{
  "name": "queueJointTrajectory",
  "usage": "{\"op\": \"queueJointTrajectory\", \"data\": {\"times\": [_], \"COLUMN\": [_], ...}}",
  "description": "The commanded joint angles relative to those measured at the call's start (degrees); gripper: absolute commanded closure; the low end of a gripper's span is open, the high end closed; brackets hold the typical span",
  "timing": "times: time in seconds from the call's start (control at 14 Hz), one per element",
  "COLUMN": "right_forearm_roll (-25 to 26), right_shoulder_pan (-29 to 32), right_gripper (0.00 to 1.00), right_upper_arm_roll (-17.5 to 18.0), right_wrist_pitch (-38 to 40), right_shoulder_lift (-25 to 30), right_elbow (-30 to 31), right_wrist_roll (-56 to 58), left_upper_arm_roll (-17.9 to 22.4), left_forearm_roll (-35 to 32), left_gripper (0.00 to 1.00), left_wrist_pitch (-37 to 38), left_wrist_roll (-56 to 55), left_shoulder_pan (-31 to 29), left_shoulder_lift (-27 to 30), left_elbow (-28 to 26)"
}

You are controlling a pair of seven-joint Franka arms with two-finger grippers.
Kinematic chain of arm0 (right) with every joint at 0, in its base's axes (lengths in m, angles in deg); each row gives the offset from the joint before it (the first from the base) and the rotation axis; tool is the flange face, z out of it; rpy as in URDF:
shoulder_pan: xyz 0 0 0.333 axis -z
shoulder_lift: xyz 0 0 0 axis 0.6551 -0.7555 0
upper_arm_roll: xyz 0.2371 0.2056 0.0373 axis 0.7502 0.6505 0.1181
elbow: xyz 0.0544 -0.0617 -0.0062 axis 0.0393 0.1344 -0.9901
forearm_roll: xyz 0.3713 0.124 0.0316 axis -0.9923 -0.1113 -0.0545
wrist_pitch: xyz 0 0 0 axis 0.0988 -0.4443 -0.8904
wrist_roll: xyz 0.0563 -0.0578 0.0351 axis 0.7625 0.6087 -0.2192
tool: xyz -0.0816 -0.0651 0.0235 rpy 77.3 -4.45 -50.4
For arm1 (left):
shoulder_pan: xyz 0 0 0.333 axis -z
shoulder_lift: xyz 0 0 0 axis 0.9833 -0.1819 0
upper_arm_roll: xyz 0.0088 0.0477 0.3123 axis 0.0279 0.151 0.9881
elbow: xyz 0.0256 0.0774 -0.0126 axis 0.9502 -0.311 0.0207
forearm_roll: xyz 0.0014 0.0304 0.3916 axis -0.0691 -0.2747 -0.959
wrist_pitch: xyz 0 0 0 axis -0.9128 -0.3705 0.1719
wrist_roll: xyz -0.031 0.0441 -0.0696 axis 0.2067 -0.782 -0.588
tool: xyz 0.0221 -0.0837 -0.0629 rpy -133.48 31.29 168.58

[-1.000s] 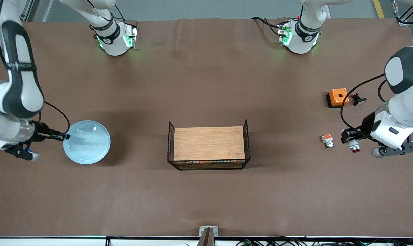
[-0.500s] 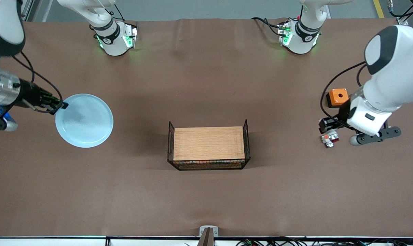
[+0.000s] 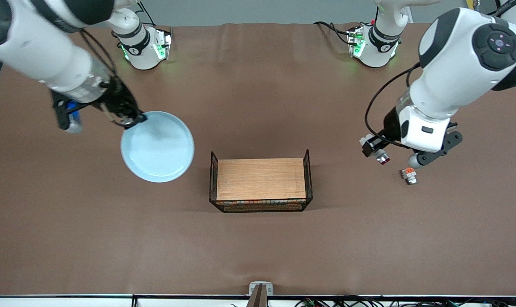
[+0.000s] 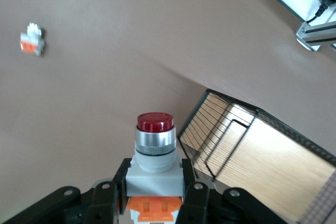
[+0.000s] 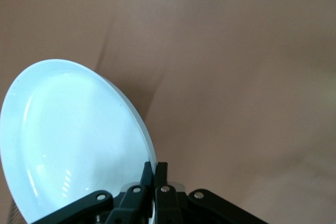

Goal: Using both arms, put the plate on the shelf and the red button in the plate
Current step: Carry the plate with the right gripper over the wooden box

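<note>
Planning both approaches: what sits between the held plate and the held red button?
In the front view, the wire rack with a wooden top stands on the table between the plate and the red button, slightly nearer the camera.

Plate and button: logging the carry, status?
Right end effector shut on plate rim, airborne. Left end effector shut on red button, airborne. Path clear.

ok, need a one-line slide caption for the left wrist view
Left pincer shut on the red button, carried above the brown table toward the wire-sided wooden tray.
</note>
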Motion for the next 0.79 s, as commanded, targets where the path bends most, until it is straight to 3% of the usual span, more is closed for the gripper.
{"op": "queueJointTrajectory", "data": {"times": [0.0,0.21,0.71], "right_forearm_roll": [0.59,4.1,13.33], "right_shoulder_pan": [-6.1,-12.43,-21.93], "right_gripper": [1.0,1.0,1.0], "right_upper_arm_roll": [-0.59,-0.59,-0.59], "right_wrist_pitch": [-5.25,-9.83,-20.29], "right_shoulder_lift": [-1.8,-4.08,-13.05], "right_elbow": [0.09,0.36,0.27], "right_wrist_roll": [-12.28,-23.62,-44.03], "left_upper_arm_roll": [-0.88,-0.71,-0.71], "left_forearm_roll": [0.44,0.18,0.09], "left_gripper": [0.61,0.61,0.61], "left_wrist_pitch": [0.61,0.35,-1.68], "left_wrist_roll": [-11.09,-24.2,-32.92], "left_shoulder_pan": [1.01,3.3,5.76], "left_shoulder_lift": [-0.79,-1.32,-3.16], "left_elbow": [2.06,3.82,4.0]}}
